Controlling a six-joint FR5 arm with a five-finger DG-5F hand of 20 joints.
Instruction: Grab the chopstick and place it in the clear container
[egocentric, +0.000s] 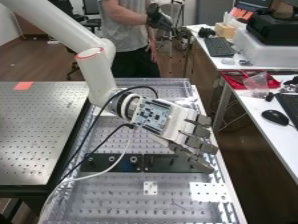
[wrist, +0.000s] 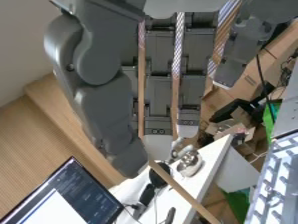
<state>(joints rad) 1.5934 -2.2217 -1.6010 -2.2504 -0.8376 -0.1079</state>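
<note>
In the high view the hand (egocentric: 193, 137) hangs over the right part of the perforated bench, its dark fingers pointing toward the right edge. From the wrist, the hand (wrist: 163, 85) has its long fingers side by side, with the thumb bent in beside them. A thin wooden chopstick (wrist: 183, 192) slants away from the thumb tip, one end hidden at the thumb and the far end running out of the picture. It looks pinched at the thumb, clear of any surface.
Transparent edging (egocentric: 153, 84) borders the bench plate, and a dark bar (egocentric: 120, 162) crosses it. Cables loop from the wrist over the plate. A side desk (egocentric: 266, 105) holds a red tray (egocentric: 233, 80) with a clear bag. A monitor (wrist: 66, 195) stands on a white desk.
</note>
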